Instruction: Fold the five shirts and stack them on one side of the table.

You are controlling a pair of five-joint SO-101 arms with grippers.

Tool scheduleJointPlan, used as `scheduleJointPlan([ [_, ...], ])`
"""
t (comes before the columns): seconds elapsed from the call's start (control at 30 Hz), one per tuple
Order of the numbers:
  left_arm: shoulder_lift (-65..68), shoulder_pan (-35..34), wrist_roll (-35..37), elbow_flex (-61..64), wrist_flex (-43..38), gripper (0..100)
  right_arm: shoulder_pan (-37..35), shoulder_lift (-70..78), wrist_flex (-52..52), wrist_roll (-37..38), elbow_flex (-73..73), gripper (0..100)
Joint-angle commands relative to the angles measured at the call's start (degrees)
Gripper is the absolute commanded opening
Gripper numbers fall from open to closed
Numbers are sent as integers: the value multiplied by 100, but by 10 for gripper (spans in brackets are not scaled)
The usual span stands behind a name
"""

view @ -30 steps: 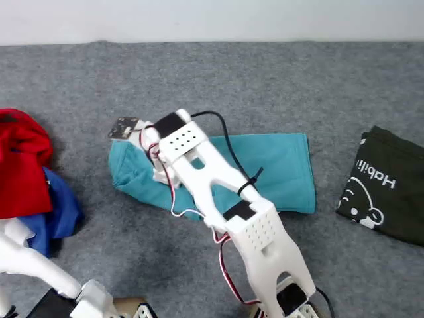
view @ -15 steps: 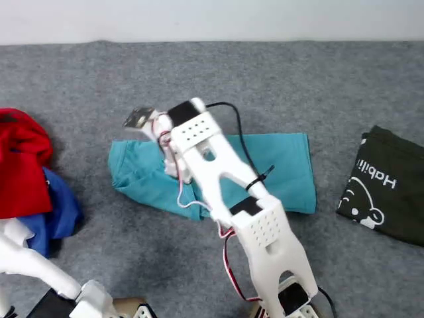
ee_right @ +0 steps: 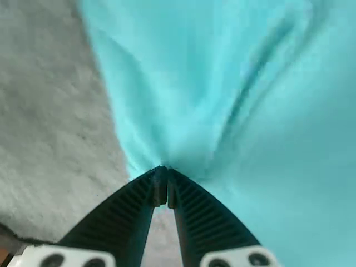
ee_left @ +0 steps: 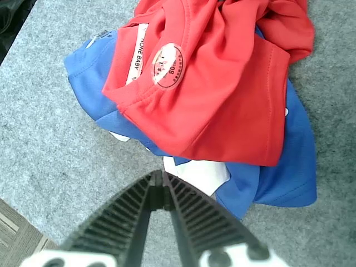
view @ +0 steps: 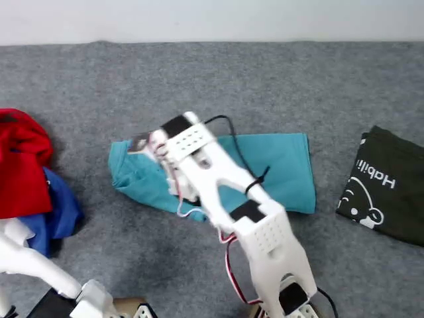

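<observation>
Four shirts lie on the grey surface in the high view. A teal shirt is spread near the middle. A red shirt sits at the left edge on top of a blue shirt, and a dark green shirt lies well apart at the right. The right arm stretches from the near edge over the teal shirt's left end.

In the left wrist view, the left gripper has its jaws pressed together with nothing between them. It hangs over bare surface just beside a white cloth that peeks out from under the blue shirt, with the red shirt crumpled on top.

In the right wrist view, the right gripper is closed at the teal shirt's edge. Folds of the fabric run into its tips, but it does not have the cloth pinched.
</observation>
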Motion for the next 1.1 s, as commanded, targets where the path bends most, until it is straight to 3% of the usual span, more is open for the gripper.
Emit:
scheduleJointPlan([
  [0.0,-185,0,9,-189,-79,8,435,-374,-207,-26,185,9],
  [0.57,-229,-9,0,-189,-79,8,-268,-1121,-330,255,-905,9],
  [0.73,-229,0,0,-189,35,8,251,-1226,251,211,-897,10],
  [0.9,-229,9,-9,-189,378,8,1358,-1305,259,-466,-835,9],
  [1.07,-237,-35,-545,-189,501,8,2281,-1297,259,-862,-826,12],
])
